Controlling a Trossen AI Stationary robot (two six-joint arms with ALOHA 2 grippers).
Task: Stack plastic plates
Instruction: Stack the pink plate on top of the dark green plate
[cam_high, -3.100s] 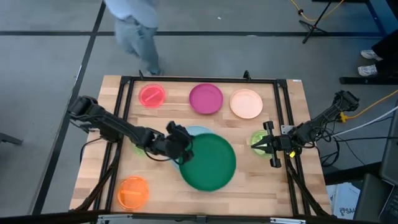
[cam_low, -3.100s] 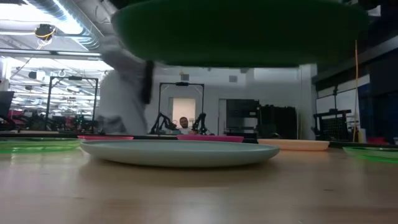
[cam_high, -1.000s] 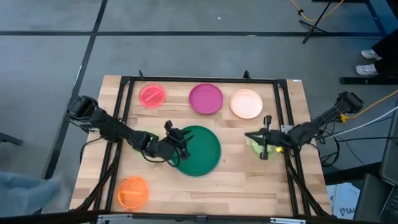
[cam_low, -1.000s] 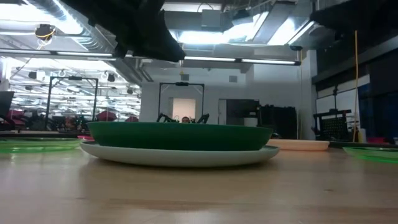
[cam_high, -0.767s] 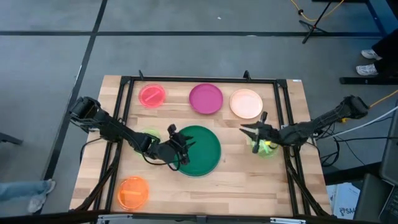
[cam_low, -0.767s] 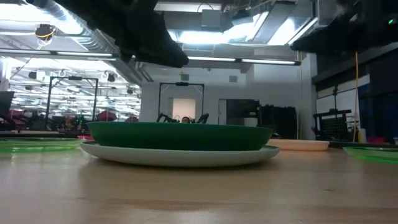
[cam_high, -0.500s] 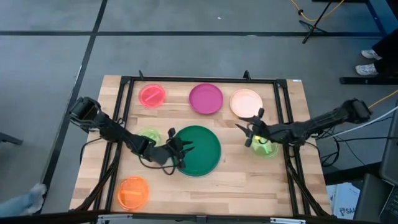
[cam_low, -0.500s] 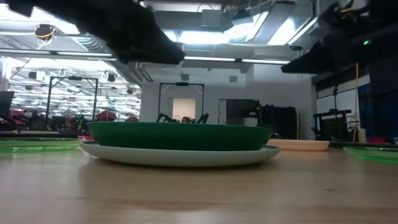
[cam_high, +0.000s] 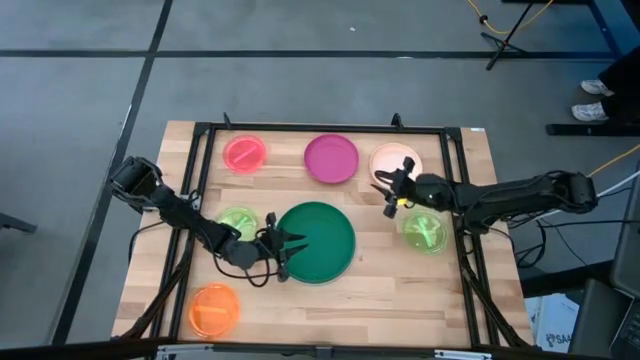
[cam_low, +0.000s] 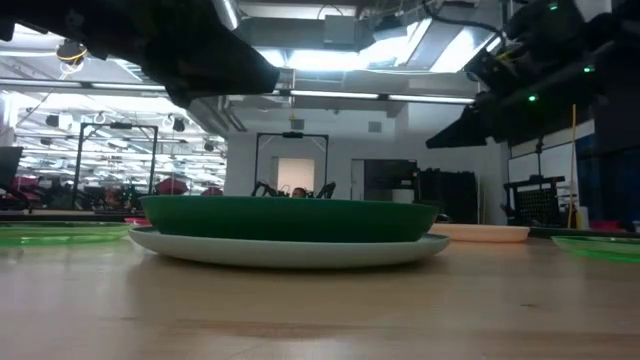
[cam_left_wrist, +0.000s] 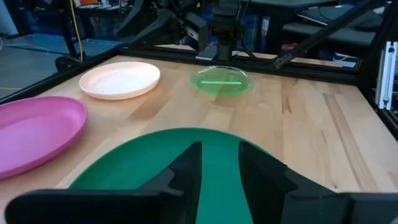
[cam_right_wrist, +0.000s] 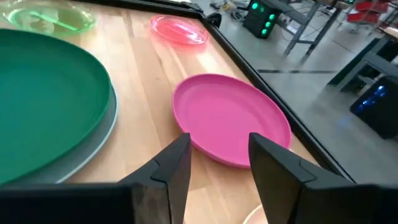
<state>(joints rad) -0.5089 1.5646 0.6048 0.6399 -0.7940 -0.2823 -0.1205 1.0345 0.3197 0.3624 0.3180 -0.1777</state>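
The dark green plate (cam_high: 322, 243) rests in the light blue plate (cam_low: 290, 250) at the table's middle. My left gripper (cam_high: 287, 246) hovers open over the green plate's left rim (cam_left_wrist: 155, 155), with nothing between its fingers. My right gripper (cam_high: 385, 190) stands open above the table between the peach plate (cam_high: 398, 160) and the green plate, pointing at the magenta plate (cam_right_wrist: 230, 124). It touches nothing.
A pink-red plate (cam_high: 244, 153) lies at the far left and an orange plate (cam_high: 214, 308) at the near left. One lime green plate (cam_high: 238, 222) lies left of the stack, another (cam_high: 424, 230) right of it. A black frame (cam_high: 320, 127) rims the table.
My right gripper has left the spot over the right lime green plate and gone toward the far edge and the left, ending beside the peach plate. My left gripper has drawn back a little toward the near edge, off the left lime green plate. The dark green plate, in the air before, has come down into the light blue plate. The other plates stay put.
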